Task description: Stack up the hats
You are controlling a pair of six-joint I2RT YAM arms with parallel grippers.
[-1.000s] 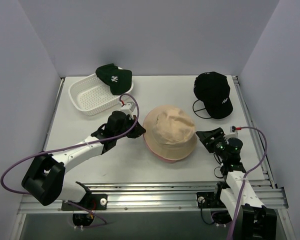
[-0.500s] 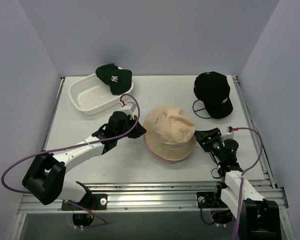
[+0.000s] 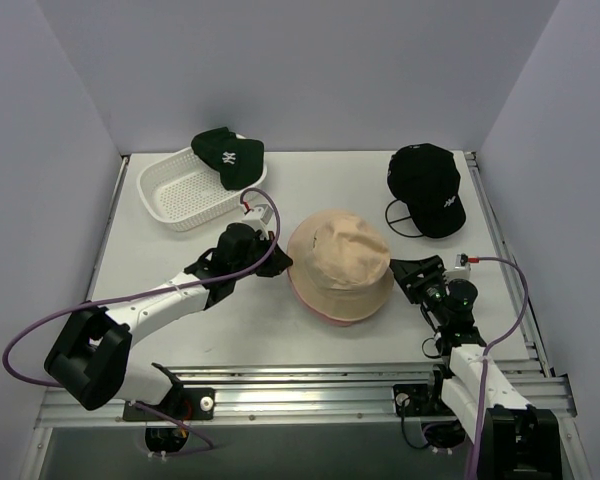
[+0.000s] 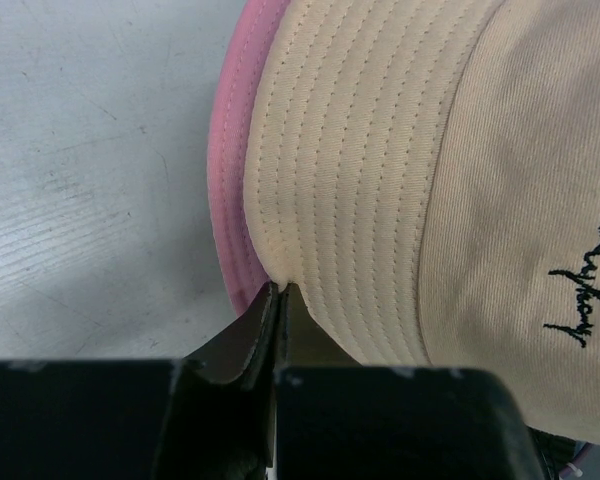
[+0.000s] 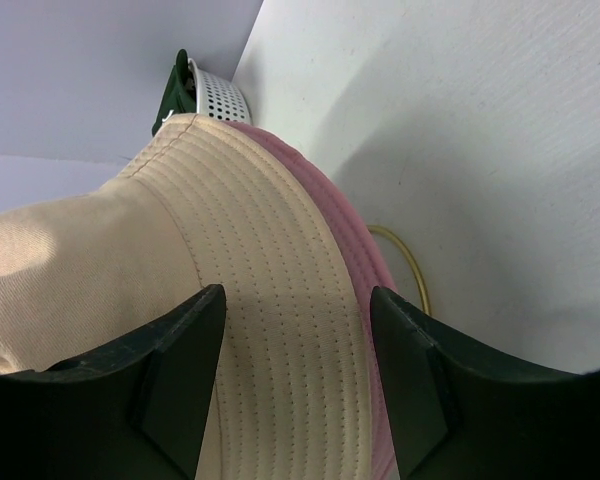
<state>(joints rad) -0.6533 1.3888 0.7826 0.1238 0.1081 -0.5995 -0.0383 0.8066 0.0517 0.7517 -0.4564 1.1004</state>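
The tan bucket hat (image 3: 338,262) is seen near the middle of the table (image 3: 160,262), set crown-up on the pink bucket hat (image 3: 328,317), of which only a thin rim is shown along the near and left edges of the tan brim. The tan brim is marked by close rows of stitching, the crown is creased and dented on top, and a line of dark script is embroidered on its side in the left wrist view. The black cap (image 3: 427,187) is placed at the far right, close to the table's right edge, its white logo toward the front. The dark green cap (image 3: 228,155) is perched on the far rim of the white basket (image 3: 175,195) at the far left. The left gripper (image 3: 278,262) is held with its jaws pressed together, the tips touching the left edge of the tan brim just above the pink rim; whether cloth is pinched cannot be told. The right gripper (image 3: 405,275) is held with its jaws apart, just beside the right edge of the stack, the tan brim lying ahead of the gap. Bare table is seen between the stack and the basket, between the stack and the black cap, and in front of the stack as far as the metal rail (image 3: 310,385). The space is bounded by plain walls on three sides.
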